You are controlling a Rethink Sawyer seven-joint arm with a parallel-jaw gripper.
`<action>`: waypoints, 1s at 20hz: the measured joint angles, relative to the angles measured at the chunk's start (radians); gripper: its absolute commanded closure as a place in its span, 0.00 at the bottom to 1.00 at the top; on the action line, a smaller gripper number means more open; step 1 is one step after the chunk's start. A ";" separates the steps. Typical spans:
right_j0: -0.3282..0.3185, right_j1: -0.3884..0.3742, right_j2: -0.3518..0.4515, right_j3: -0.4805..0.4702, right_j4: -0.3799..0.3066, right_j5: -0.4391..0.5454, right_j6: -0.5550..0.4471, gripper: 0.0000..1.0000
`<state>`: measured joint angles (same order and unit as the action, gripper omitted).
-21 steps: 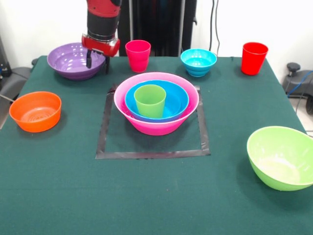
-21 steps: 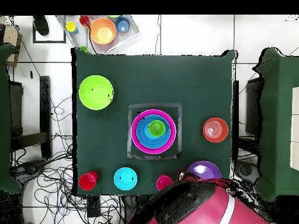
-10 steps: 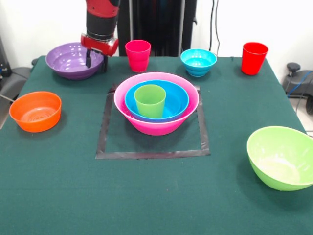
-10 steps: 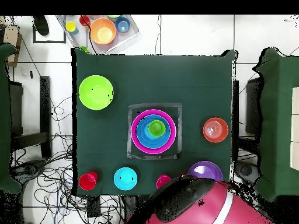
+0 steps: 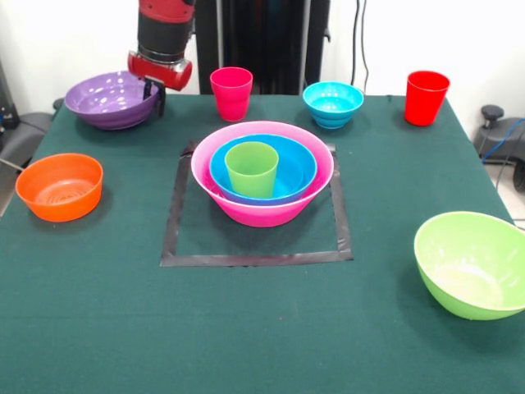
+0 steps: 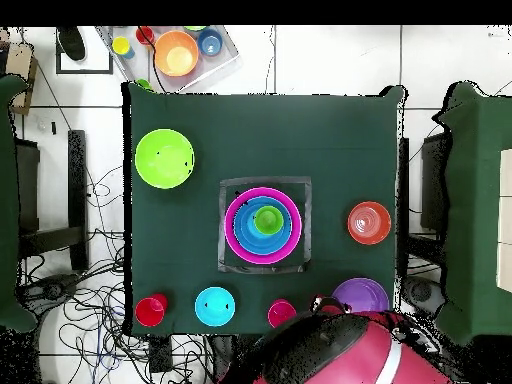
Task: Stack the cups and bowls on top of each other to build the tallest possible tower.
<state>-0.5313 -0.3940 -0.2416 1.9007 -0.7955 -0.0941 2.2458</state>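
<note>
Front view: the end effector (image 5: 152, 92) is seen clamped on the near-right rim of the purple bowl (image 5: 107, 100), one dark finger inside the rim and one outside. The bowl sits tilted at the counter's (image 5: 262, 328) far left corner; whether it is clear of the cloth cannot be told. The tower (image 5: 262, 174) stands inside a square of grey tape (image 5: 246, 258) at the counter's middle: a pink bowl (image 5: 267, 209) as base, a blue bowl (image 5: 295, 168) nested in it, and a green cup (image 5: 251, 169) upright in that. Along the far edge a pink-red cup (image 5: 231, 93), a small blue bowl (image 5: 333, 104) and a red cup (image 5: 426, 97) are set well apart. An orange bowl (image 5: 59, 186) lies at the left edge and a lime bowl (image 5: 472, 263) at the near right. In the overhead view the arm (image 6: 335, 350) covers the end effector, and the purple bowl (image 6: 362, 295) shows just beside it. Off the counter, a clear tray (image 6: 175, 52) is seen holding more coloured pieces.
</note>
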 measured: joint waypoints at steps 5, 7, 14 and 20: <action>-0.025 -0.011 0.017 0.000 0.000 0.001 0.000 1.00; -0.033 -0.019 0.024 0.000 0.000 0.004 0.000 1.00; -0.130 -0.136 0.144 0.027 0.018 0.145 0.000 1.00; -0.167 -0.268 0.247 0.053 0.112 0.340 0.000 1.00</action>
<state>-0.6983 -0.6621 0.0050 1.9541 -0.6838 0.2462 2.2458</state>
